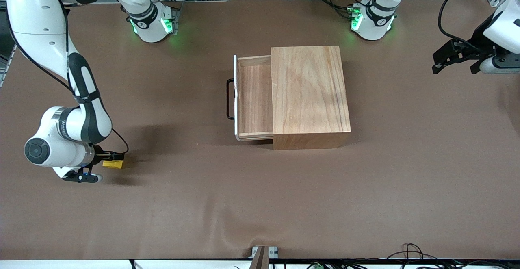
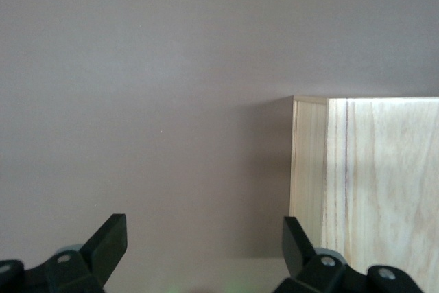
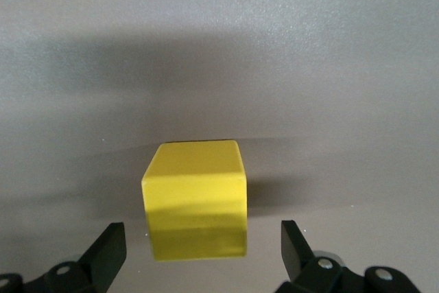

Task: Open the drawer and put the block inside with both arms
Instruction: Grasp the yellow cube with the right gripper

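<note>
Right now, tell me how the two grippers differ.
The right gripper is low over the table, straddling the yellow block; the left gripper waits high over the table, around nothing. Right sits at the right arm's table end, left at the left arm's. Both are open.

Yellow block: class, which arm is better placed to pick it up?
Right. The right gripper is open, straddling the yellow block; the left gripper waits, open, at the left arm's end of the table.
</note>
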Tool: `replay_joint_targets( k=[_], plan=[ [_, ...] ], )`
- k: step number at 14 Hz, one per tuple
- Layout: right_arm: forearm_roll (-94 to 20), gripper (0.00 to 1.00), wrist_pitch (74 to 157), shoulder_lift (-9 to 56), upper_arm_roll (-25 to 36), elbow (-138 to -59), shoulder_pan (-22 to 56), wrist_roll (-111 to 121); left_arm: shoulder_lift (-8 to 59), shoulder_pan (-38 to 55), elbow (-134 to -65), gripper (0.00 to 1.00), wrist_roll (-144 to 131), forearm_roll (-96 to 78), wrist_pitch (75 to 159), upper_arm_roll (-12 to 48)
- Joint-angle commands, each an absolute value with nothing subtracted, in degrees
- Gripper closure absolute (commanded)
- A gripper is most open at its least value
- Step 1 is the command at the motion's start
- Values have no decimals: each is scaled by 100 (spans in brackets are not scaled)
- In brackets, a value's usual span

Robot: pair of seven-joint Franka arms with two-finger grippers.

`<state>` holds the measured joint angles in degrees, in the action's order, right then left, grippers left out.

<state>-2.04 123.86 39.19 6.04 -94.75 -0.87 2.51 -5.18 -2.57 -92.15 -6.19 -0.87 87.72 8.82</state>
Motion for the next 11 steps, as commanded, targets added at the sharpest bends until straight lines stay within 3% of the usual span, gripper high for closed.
replay_joint_targets(
  k=[1,3,6,11],
  plan=[
    [-228,0,12401,3885,562,-9545,-141,167,-852,-308,-9334,0,-633,-70,8492,896],
    [-246,22,12393,3876,562,-9545,-123,167,-879,-316,-9186,0,-607,-70,8333,818],
    [-281,22,12410,3902,562,-9519,-123,193,-835,-308,-9149,0,-763,0,8043,809],
    [-281,22,12735,4060,562,-9457,-132,325,-870,-299,-9158,0,-914,18,8305,967]
  ],
)
